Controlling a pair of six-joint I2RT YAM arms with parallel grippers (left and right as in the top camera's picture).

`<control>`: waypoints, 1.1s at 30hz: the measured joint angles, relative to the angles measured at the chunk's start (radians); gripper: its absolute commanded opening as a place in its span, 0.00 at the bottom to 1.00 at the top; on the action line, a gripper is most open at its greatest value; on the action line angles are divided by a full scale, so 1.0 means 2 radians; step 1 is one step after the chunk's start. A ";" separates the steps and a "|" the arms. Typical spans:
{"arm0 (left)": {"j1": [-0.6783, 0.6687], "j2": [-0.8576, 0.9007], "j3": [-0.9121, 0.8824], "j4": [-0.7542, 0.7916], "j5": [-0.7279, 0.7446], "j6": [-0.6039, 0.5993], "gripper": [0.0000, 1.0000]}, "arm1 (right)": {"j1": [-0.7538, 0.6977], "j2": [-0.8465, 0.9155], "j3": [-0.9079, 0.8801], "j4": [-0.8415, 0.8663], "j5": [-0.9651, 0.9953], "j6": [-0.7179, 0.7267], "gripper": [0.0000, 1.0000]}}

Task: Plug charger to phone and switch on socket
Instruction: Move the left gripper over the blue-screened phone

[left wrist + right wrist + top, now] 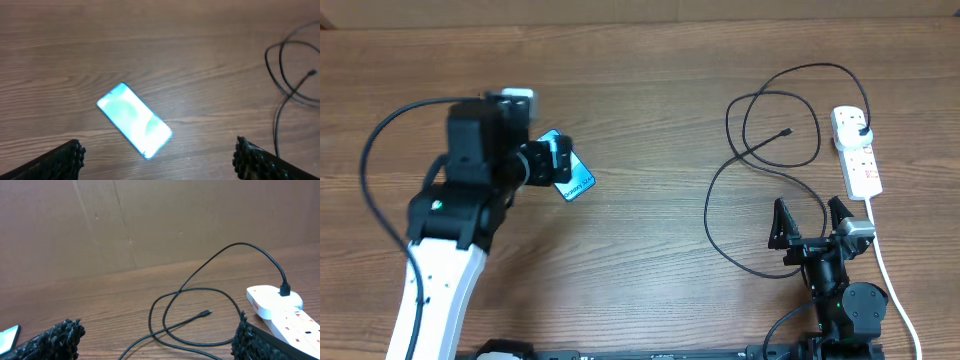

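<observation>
The phone [576, 181] with a light blue screen lies flat on the wooden table, partly under my left gripper [556, 160]; it also shows in the left wrist view [134, 120]. My left gripper [159, 159] is open and hovers over the phone without touching it. The black charger cable [750, 150] lies in loose loops at the right, its connector tip [205, 313] free on the table and its plug head [285, 289] in the white power strip [857, 150]. My right gripper [812, 222] is open and empty, near the table's front edge.
The strip's thick white cord [890, 275] runs down the right side past my right arm. A brown cardboard wall [150, 220] stands behind the table. Bare wood lies between the phone and the cable loops.
</observation>
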 measured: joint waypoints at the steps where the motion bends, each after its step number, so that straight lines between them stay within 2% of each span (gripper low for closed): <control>1: -0.006 0.009 0.000 -0.002 -0.001 0.000 1.00 | 0.000 0.000 0.000 0.000 0.000 0.000 1.00; 10: -0.009 0.076 0.001 -0.015 0.052 -0.001 1.00 | 0.000 0.000 0.000 0.000 0.000 0.000 1.00; 12: -0.009 0.092 0.001 -0.008 0.053 -0.020 1.00 | 0.000 0.000 0.000 0.000 0.000 0.000 1.00; 15: -0.009 0.116 0.001 -0.007 0.021 -0.073 1.00 | 0.000 0.000 0.000 0.000 0.000 0.000 1.00; 19: -0.009 0.152 0.001 -0.007 -0.022 -0.114 1.00 | 0.000 0.000 0.000 0.000 0.000 0.000 1.00; 33: -0.009 0.164 0.011 -0.008 -0.071 -0.160 1.00 | 0.000 0.000 0.000 0.000 0.000 0.000 1.00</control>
